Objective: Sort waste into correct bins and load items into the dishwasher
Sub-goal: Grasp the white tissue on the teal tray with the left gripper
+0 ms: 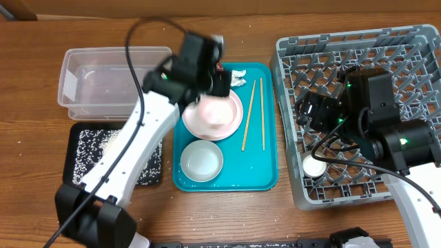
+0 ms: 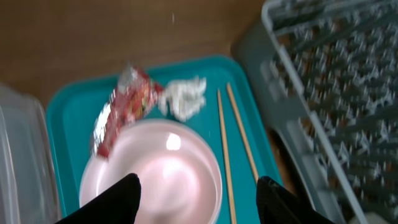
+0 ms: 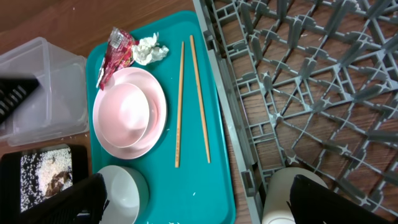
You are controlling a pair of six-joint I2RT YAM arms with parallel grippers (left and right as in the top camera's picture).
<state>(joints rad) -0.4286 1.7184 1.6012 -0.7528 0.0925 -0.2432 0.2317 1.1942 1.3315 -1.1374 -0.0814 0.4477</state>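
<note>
Nearest, the left pincer (image 2: 199, 185) is hanging with its fingers apart over the pink plate (image 2: 168, 155) on the teal tray (image 2: 74, 112). Beyond, the red wrapper (image 2: 124, 106) is lying against the plate's rim, the tissue (image 2: 183, 98) just beside it. Farther off, the right pincer (image 3: 199, 190) is gaping wide over the grey rack (image 3: 298, 81), where the white cup (image 3: 289, 199) is sitting.

White arm links (image 1: 155, 110) with black joints (image 1: 196, 56), black cables (image 1: 128, 48), green lights (image 1: 403, 142).
</note>
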